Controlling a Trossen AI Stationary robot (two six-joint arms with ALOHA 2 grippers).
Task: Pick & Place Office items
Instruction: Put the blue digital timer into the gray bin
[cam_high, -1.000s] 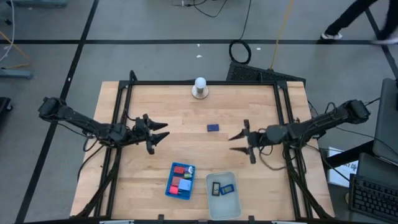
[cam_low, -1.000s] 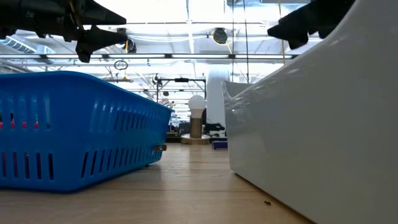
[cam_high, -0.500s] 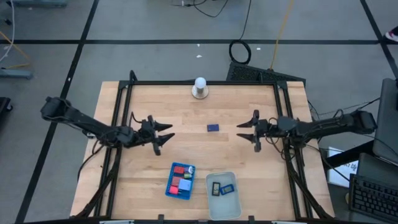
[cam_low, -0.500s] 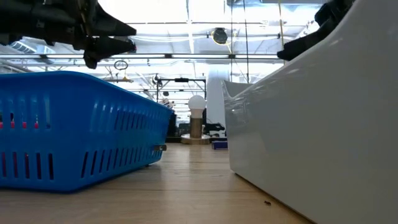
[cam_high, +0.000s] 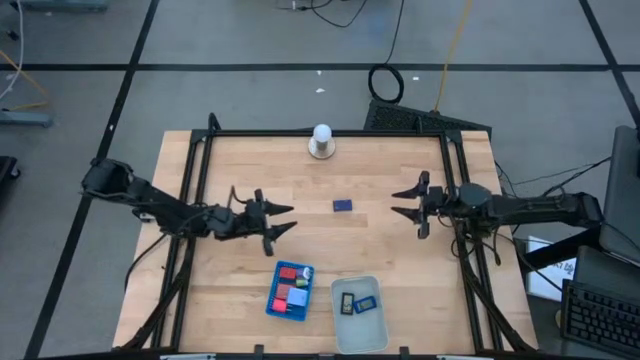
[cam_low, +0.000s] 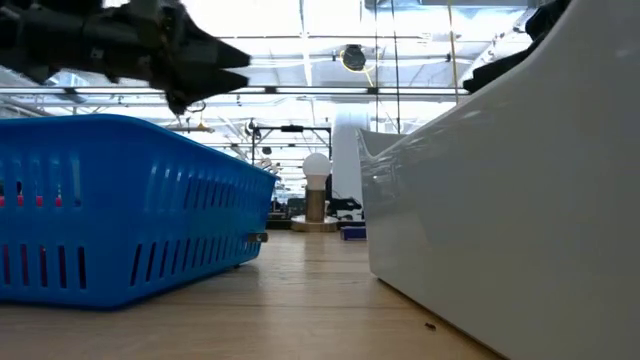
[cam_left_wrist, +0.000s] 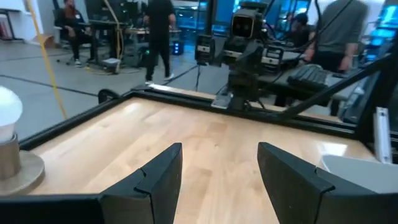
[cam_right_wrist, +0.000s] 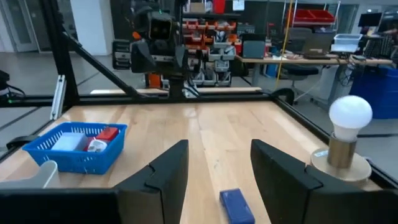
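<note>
One dark blue rectangle (cam_high: 343, 205) lies flat on the table's middle; it also shows in the right wrist view (cam_right_wrist: 235, 205). The blue tray (cam_high: 291, 291) near the near edge holds red blocks and a light blue piece. The clear tray (cam_high: 357, 312) beside it holds a black piece and a blue rectangle. My left gripper (cam_high: 285, 219) hovers open, left of the dark blue rectangle and above the blue tray's far side. My right gripper (cam_high: 396, 203) hovers open, right of the rectangle and pointing at it.
A white ball on a round base (cam_high: 321, 141) stands at the far edge's middle. Black frame rails (cam_high: 196, 170) run along the table's left, right and far sides. Bare wood lies between the grippers and the far edge. People move in the room beyond.
My left gripper has moved toward the table's right and slightly toward the near edge, staying open. My right gripper has drawn back toward the right and far edges, also open. The dark blue rectangle has stayed where it was.
</note>
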